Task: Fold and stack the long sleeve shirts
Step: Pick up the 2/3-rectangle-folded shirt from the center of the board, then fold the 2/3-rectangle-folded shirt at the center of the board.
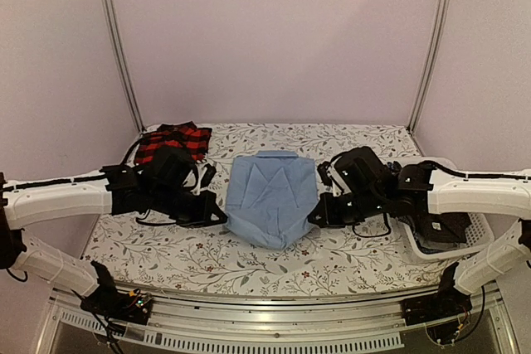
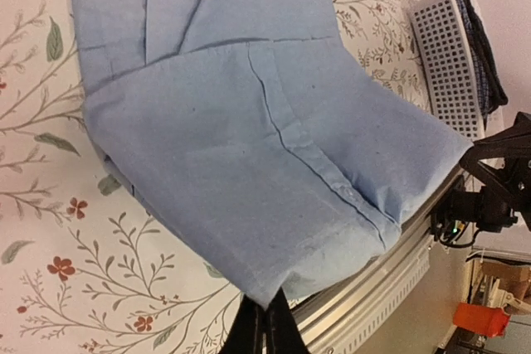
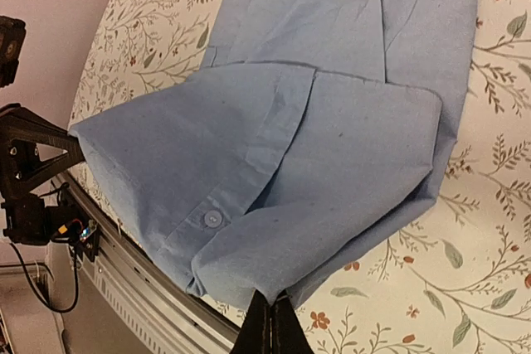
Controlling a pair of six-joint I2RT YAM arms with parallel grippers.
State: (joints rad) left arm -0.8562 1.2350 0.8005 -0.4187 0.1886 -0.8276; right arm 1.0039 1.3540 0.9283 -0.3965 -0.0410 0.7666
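While both of my claws are pinched shut, each one grips a near corner of the plain light blue cloth shirt with buttons (image 1: 270, 192). My left claw (image 2: 265, 327) has its left corner and my right claw (image 3: 272, 325) has its right corner. That shirt lies in the middle of the flower-print table (image 1: 249, 267), with its near end held up a little. A red-and-black plaid cloth shirt (image 1: 172, 140) sits at the far left corner. A white plastic basket (image 2: 444, 64) at the right edge holds a dark blue checked cloth shirt (image 2: 481, 47).

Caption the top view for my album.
Left gripper and right gripper pinch the light blue shirt by its hem.
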